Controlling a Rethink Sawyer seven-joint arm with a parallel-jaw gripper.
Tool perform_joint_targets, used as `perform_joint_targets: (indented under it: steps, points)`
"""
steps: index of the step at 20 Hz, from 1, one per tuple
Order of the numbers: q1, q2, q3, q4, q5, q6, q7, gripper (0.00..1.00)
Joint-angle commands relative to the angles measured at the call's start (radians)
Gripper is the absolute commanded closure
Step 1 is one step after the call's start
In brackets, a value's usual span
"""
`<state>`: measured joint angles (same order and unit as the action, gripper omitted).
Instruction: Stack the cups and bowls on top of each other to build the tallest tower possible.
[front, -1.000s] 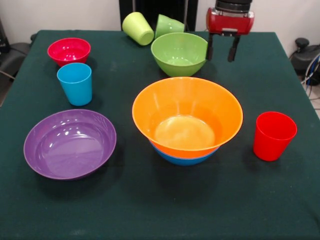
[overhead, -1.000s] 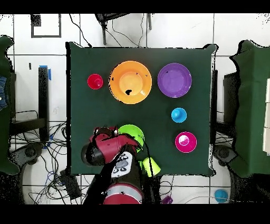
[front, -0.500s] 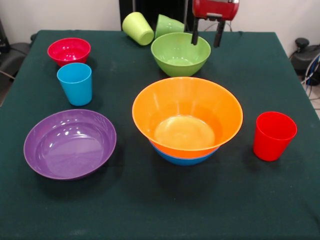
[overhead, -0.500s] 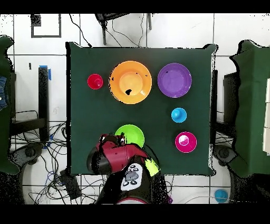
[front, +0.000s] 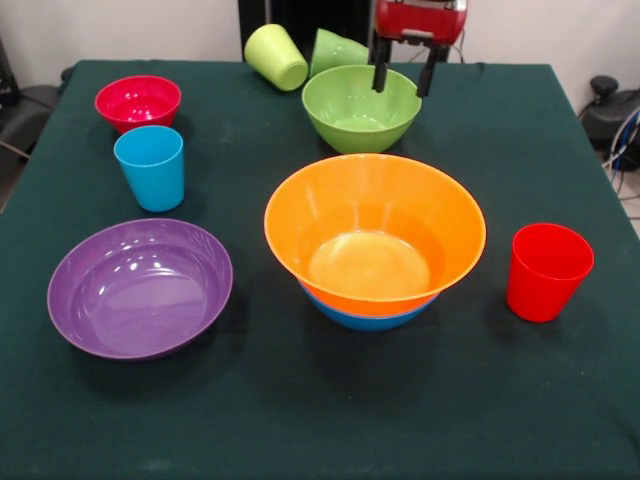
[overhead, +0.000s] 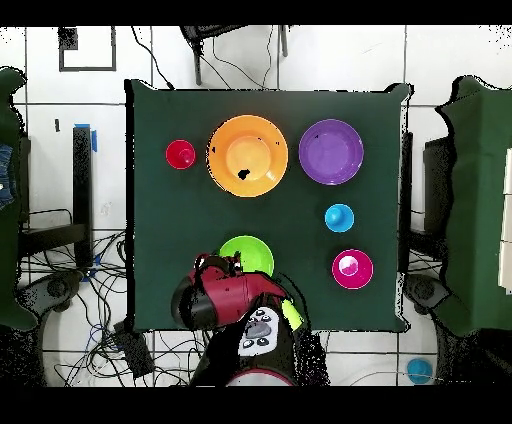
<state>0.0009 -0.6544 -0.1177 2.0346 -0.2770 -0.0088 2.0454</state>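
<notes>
Up at the far side of the worktop (front: 560, 130), the tool (front: 401, 77) hangs with its 2 fingers spread apart and empty, their tips over the rim of the green bowl (front: 358, 107). Just behind that bowl, the yellow-green cup (front: 276, 56) and the green cup (front: 338, 50) lie tipped over. Nearer the middle, the orange bowl (front: 375, 233) sits nested in the blue bowl (front: 366, 319). Beside them stand the red cup (front: 547, 271), 1 purple bowl (front: 140, 286), the sky blue cup (front: 150, 167) and the small red bowl (front: 138, 102).

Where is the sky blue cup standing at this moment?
In the front view, the sky blue cup stands upright at the left, between the small red bowl behind it and the purple bowl in front.
</notes>
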Motion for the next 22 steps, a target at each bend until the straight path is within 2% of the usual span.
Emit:
perform_joint_targets:
  steps: [1,9,22]
  points:
    - [-0.043,0.129,0.092,-0.042,-0.054,-0.075,0.075,0.0]
    - [-0.079,0.303,0.112,-0.134,-0.066,-0.187,0.076,0.0]
    - [-0.077,0.288,0.129,-0.143,-0.092,-0.154,0.049,0.0]
